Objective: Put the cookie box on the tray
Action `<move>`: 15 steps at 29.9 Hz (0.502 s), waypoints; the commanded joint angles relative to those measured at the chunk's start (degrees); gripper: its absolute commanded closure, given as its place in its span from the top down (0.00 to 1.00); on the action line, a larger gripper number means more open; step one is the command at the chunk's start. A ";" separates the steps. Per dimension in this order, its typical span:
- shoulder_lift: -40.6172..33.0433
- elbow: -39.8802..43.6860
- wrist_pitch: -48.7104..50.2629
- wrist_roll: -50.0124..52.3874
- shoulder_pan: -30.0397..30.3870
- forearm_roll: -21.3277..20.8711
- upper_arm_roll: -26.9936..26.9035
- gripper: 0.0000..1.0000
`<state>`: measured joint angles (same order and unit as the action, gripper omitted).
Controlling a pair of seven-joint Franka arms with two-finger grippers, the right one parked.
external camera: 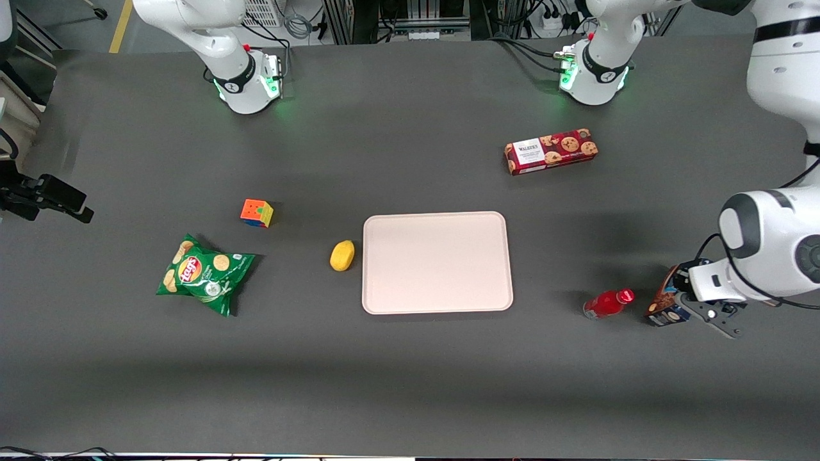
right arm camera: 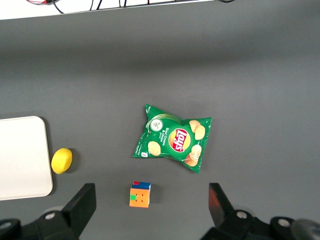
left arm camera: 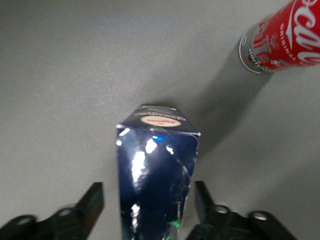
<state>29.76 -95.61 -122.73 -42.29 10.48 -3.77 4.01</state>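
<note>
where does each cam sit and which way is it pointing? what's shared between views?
Front view: high above the table, looking down toward both arm bases; the gripper is at the cookie box beside the red bottle, with the tray mid-table.
Left wrist view: on the working arm, looking down between open fingers straddling the cookie box; red bottle nearby.
Right wrist view: on the parked arm, looking down at chips bag, cube, lemon, tray corner.
Shared: front and left wrist show box and bottle; front and right wrist show chips, cube, lemon, tray.
</note>
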 commanded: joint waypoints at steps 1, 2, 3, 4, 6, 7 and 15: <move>-6.55 5.42 12.84 4.75 0.06 0.26 -0.05 0.00; -7.60 6.47 15.74 6.59 0.06 0.26 0.03 0.00; -8.83 7.70 18.90 8.52 -0.02 0.26 0.12 0.00; -9.88 8.85 21.80 10.45 0.06 0.26 0.30 0.00; -11.91 11.30 26.64 14.23 -0.11 0.34 0.65 0.00; -12.79 12.80 29.28 16.43 -0.20 0.34 1.17 0.00; -15.43 25.63 50.64 40.67 -0.20 0.70 11.27 0.00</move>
<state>13.85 -77.21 -81.82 -16.13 10.54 -3.32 9.24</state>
